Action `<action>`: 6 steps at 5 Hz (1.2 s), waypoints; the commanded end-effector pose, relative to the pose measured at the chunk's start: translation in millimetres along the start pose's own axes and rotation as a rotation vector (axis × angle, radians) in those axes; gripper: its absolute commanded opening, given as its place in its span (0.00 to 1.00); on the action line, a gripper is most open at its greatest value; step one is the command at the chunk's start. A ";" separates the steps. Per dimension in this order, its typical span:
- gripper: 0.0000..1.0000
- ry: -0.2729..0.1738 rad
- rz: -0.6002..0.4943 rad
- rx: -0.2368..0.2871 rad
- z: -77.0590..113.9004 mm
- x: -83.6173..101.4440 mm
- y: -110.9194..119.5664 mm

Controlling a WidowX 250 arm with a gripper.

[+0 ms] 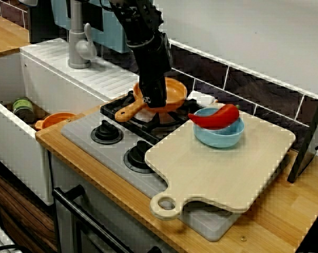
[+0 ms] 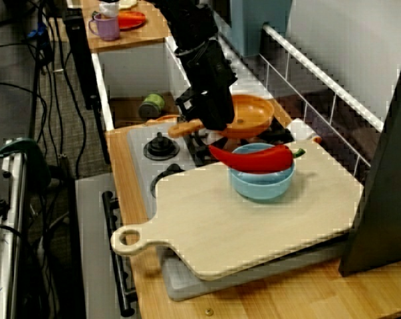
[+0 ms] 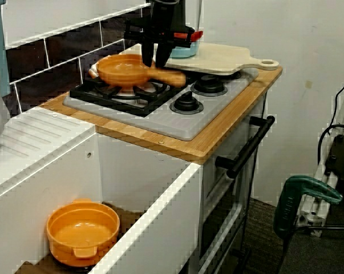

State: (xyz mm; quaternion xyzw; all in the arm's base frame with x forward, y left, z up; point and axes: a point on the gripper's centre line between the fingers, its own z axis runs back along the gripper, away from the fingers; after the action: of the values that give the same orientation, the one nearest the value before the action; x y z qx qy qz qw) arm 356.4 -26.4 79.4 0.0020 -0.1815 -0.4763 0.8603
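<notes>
A blue bowl (image 1: 220,135) with a red pepper (image 1: 214,116) sits on the wooden board (image 1: 217,171) beside the orange pan (image 3: 123,69). The pan is on the stove (image 3: 160,117). The gripper (image 3: 153,61) is right at the pan's handle with its fingers a little apart. I cannot tell if it grips.

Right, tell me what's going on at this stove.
A single robot arm holds its gripper low at an orange pan on the back burner of the stove, right where the handle joins. Whether the fingers actually clamp it cannot be told. Beside the pan, a cutting board lies over the stove's other end, carrying a blue bowl with a red pepper across its rim. An orange pot rests in the sink.
</notes>
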 end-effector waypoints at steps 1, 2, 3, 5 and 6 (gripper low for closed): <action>1.00 -0.024 -0.012 0.021 11.7 6.5 8.2; 1.00 -0.036 0.007 -0.007 18.2 13.8 12.0; 1.00 -0.074 0.018 -0.050 36.6 30.0 14.0; 1.00 -0.121 0.018 -0.089 67.4 72.3 6.6; 1.00 -0.052 0.131 -0.011 65.5 91.1 0.4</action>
State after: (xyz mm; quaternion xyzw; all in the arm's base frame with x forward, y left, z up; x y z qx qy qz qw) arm 376.1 -92.8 149.3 -0.0334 -0.1729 -0.4126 0.8937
